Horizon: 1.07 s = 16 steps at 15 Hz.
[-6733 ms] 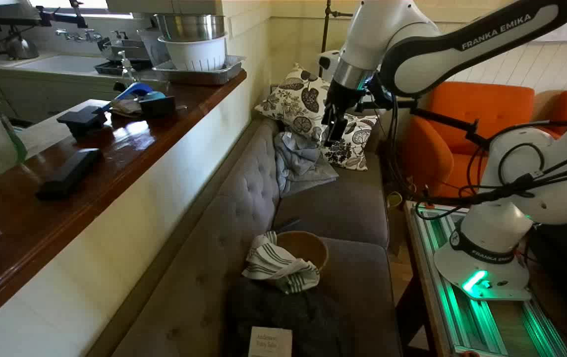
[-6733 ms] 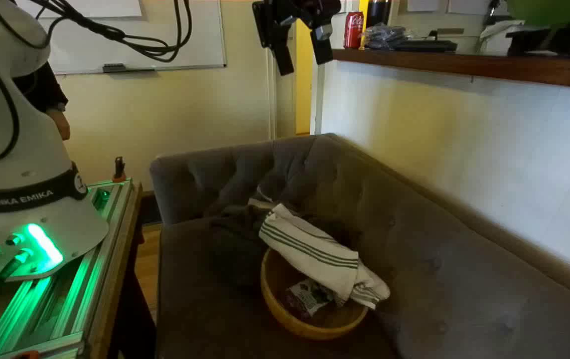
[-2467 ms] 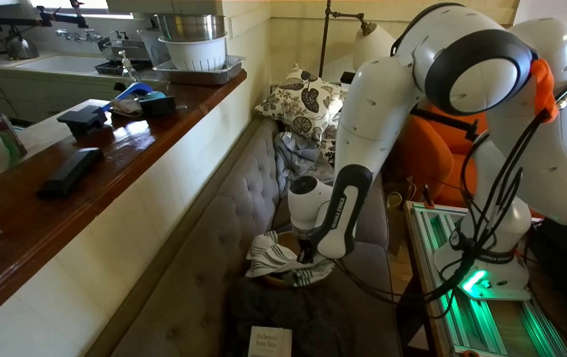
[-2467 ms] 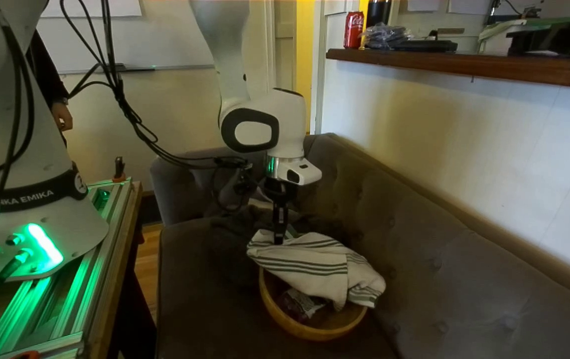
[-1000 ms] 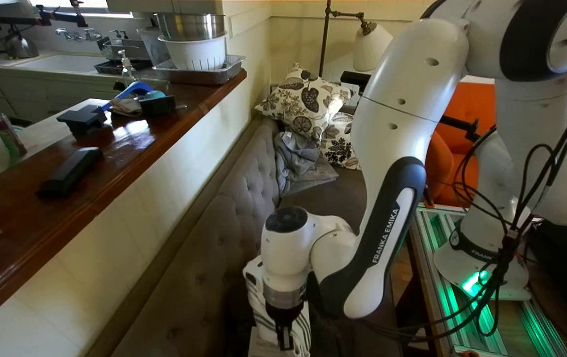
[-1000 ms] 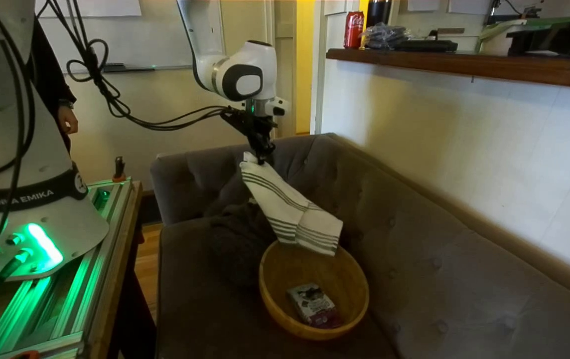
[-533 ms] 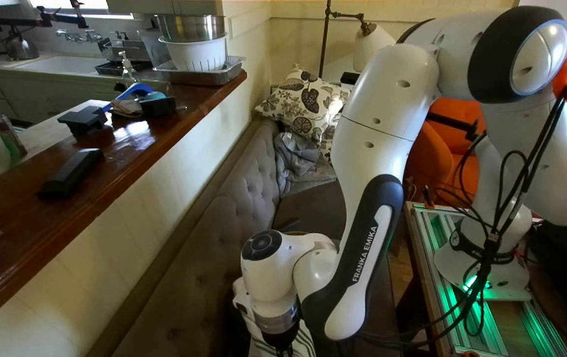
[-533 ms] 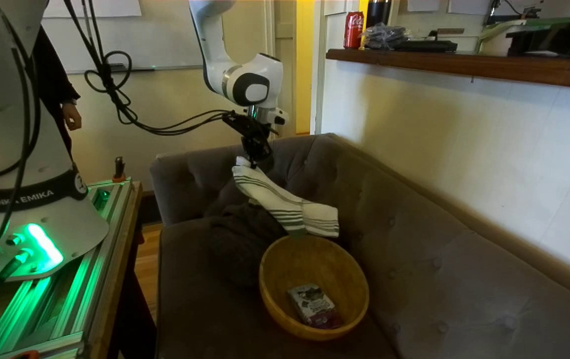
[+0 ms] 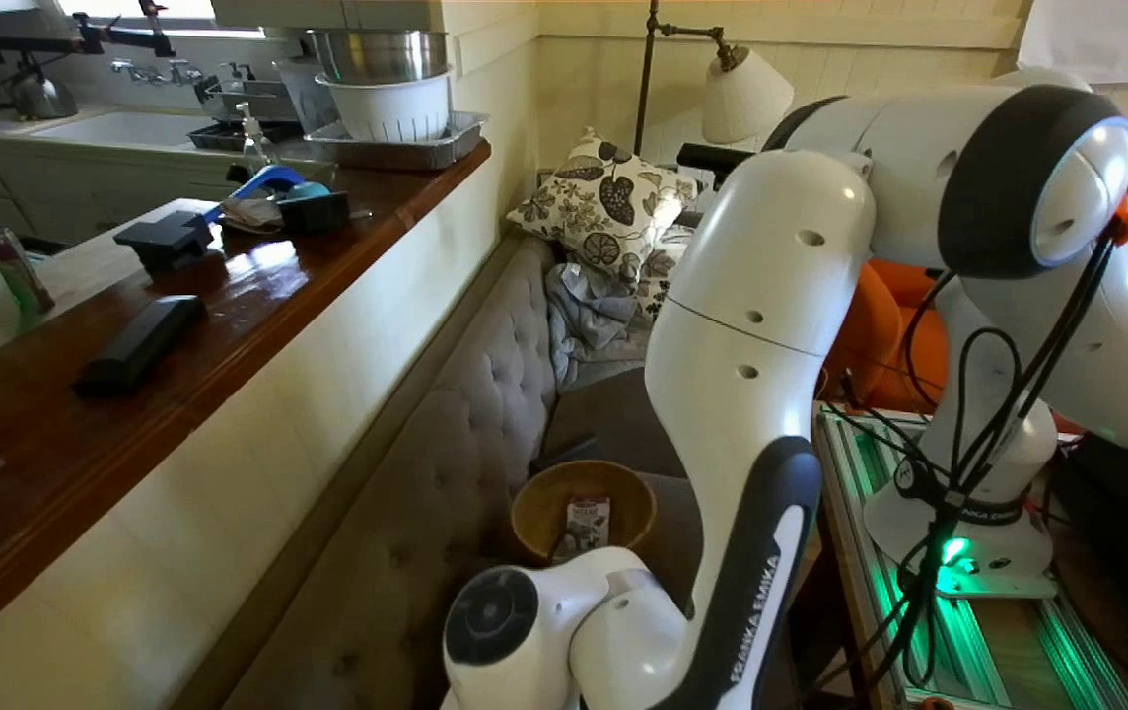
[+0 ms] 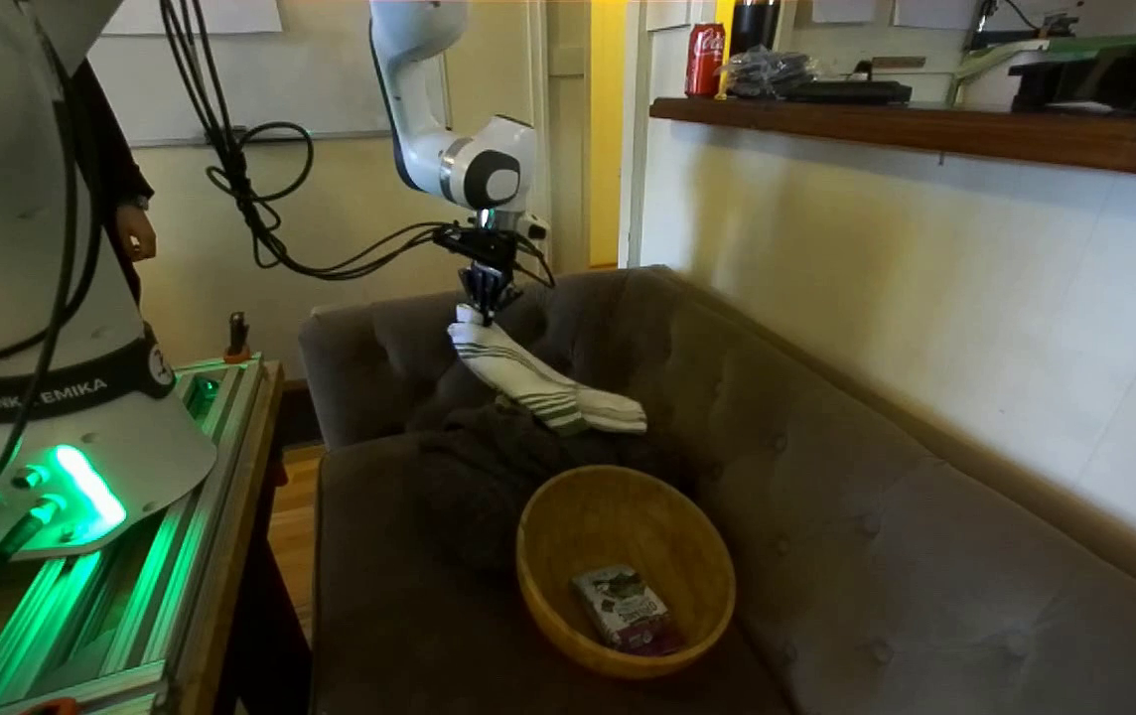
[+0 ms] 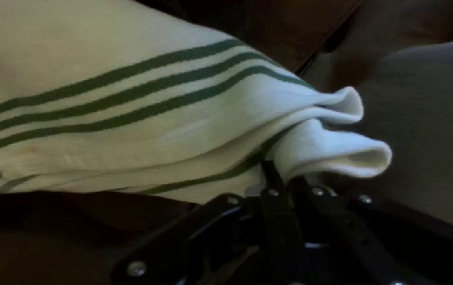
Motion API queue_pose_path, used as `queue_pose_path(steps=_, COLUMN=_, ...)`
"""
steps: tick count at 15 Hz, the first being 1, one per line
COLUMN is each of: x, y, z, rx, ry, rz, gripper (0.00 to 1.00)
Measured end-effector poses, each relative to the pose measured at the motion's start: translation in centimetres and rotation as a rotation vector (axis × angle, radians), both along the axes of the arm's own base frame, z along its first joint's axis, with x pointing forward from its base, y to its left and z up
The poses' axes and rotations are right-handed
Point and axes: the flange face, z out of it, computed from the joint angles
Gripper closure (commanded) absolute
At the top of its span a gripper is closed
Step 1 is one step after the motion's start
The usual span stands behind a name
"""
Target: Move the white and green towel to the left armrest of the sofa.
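My gripper (image 10: pixel 487 318) pinches white and green towel (image 10: pixel 528 382) over sofa (image 10: pixel 876 541)

My jaws are pressed nearly together on cloth near one end; the rest slants down, clear of the wooden bowl (image 10: pixel 642 521). Only the wrist view shows two folded loops (image 11: pixel 329 146) curling past my fingertips (image 11: pixel 272 176); an exterior view alone has the patterned pillow (image 9: pixel 594 202).

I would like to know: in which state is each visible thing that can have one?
Towel: held near one end, bunched there
Gripper: shut on the towel
Wooden bowl: mouth up
Packet: lying inside the bowl
Drink can: standing upright
Base light: glowing green
Dark cloth: crumpled
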Motion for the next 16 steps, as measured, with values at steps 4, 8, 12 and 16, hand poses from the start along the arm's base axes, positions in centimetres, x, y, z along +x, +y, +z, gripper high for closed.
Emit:
queue_pose_path(steps=4, x=-4.5, y=6.9, z=0.8, rx=-0.022, ry=-0.049, rz=0.217, gripper=0.98)
queue_pose_path(steps=8, x=-3.7, y=9.9, z=3.1, rx=-0.055, ry=-0.142, rz=0.404, gripper=0.98)
queue_pose_path(steps=12, x=-0.1, y=11.9, z=6.1, rx=-0.062, ry=-0.228, rz=0.587, gripper=0.98)
queue_pose_path(steps=16, x=0.5, y=15.7, z=9.0, rx=-0.061, ry=-0.287, rz=0.78, gripper=0.98)
